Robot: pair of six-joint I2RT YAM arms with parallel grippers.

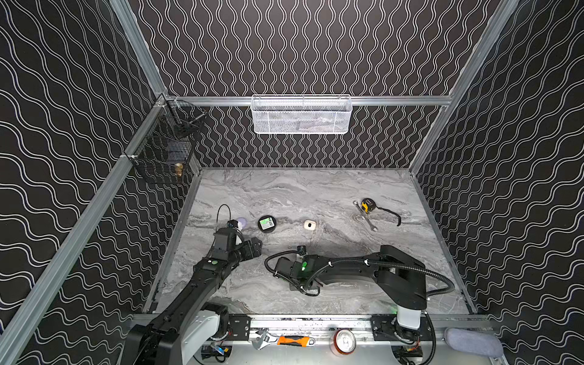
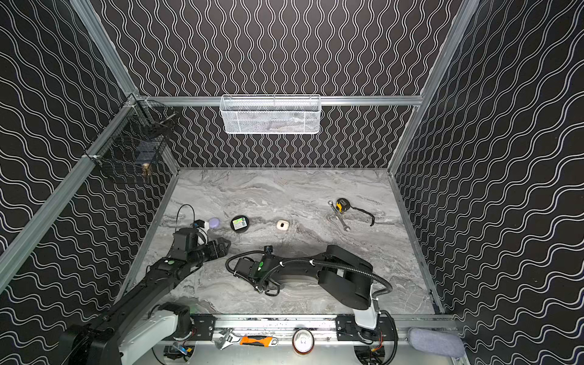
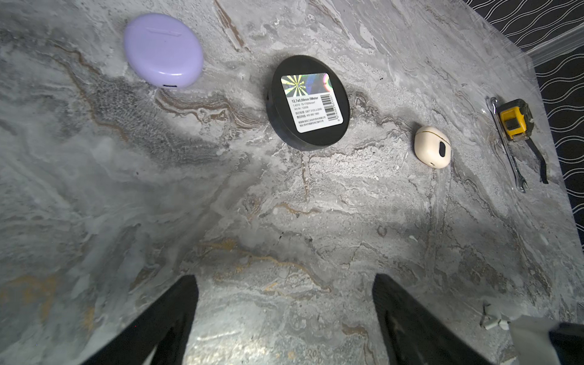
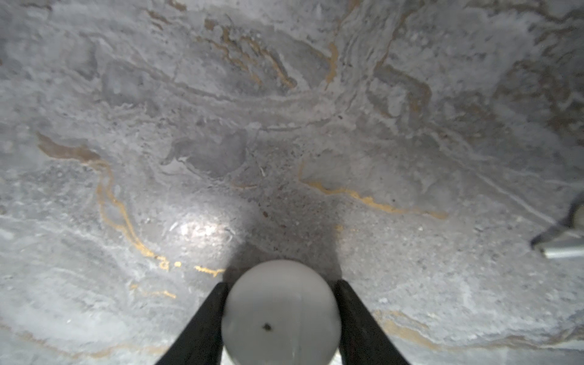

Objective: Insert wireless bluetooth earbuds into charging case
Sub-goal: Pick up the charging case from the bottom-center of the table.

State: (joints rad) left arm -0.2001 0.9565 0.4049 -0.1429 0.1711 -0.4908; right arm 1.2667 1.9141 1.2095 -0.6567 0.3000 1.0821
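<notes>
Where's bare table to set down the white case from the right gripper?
The widest bare stretch of table is the back strip, between the back wall and the row: lilac case, black disc, cream case, wrench, tape measure. The gap from cream case to wrench is free too. Crowded: near the left gripper, beside lilac case and disc.

Both top views look down from six o'clock toward twelve over the whole desk (image 1: 284, 189); wrist cameras face it closely.
</notes>
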